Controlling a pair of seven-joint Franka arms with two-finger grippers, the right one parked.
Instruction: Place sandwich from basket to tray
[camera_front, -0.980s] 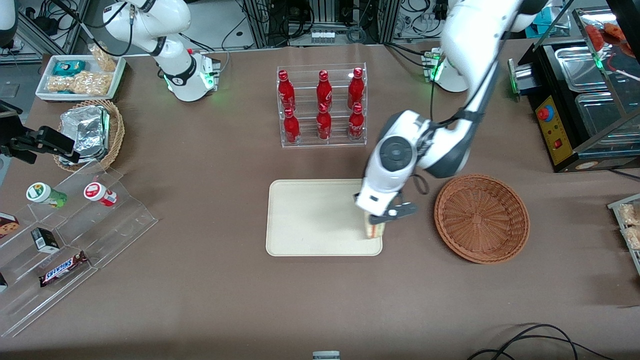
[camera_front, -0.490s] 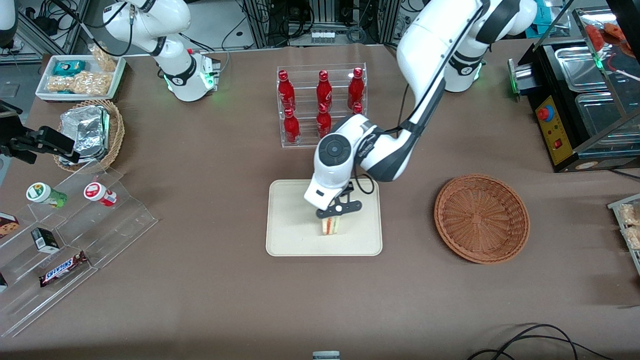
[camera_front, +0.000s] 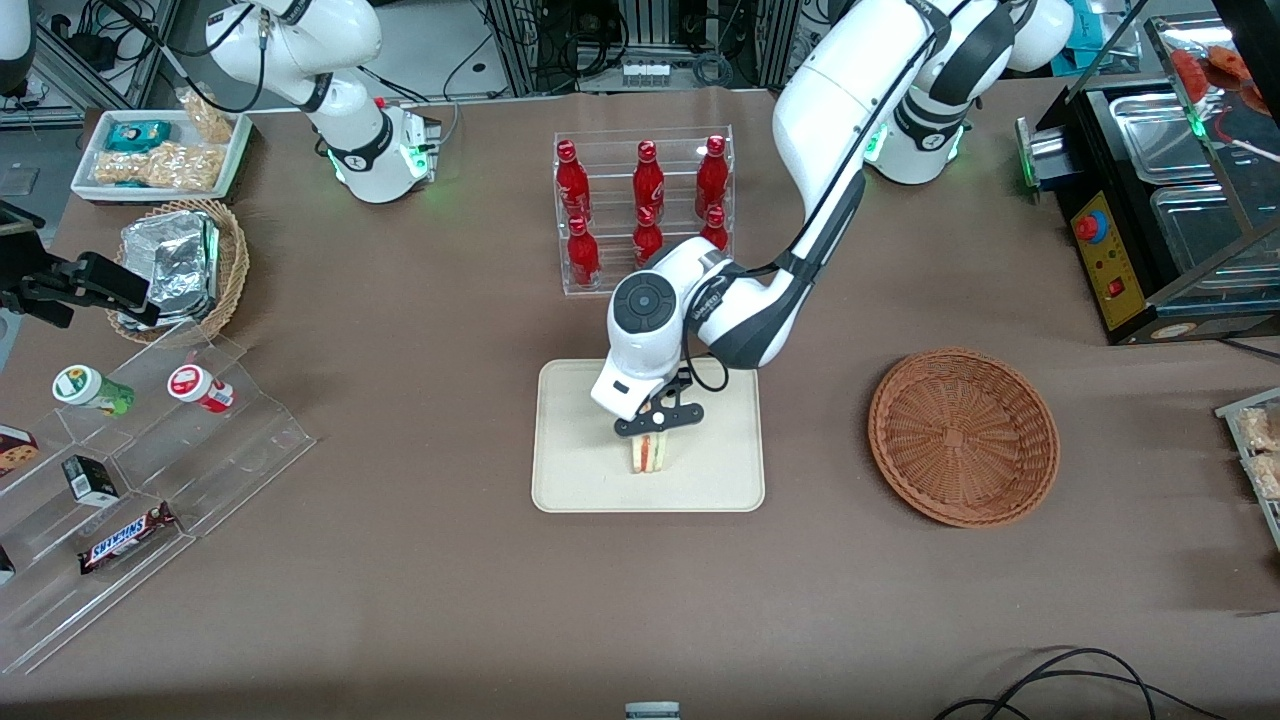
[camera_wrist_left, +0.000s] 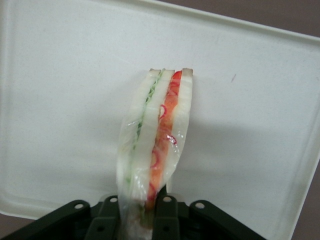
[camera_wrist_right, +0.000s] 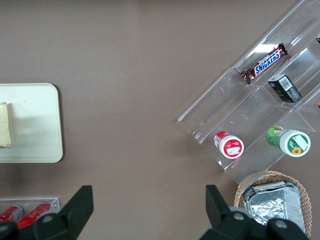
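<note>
Tool (camera_front: 655, 428) grips plastic-wrapped, red-and-green-layered sandwich (camera_wrist_left: 152, 145) over tray (camera_front: 570, 440).

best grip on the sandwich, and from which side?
Pinch the sandwich across its two flat bread faces from above, as the gripper over the tray does now: it stands on edge, layers vertical, so the faces are parallel and squeeze evenly.

sandwich (camera_front: 650, 454) over tray (camera_front: 570, 480), in end effector (camera_front: 655, 428)
</note>
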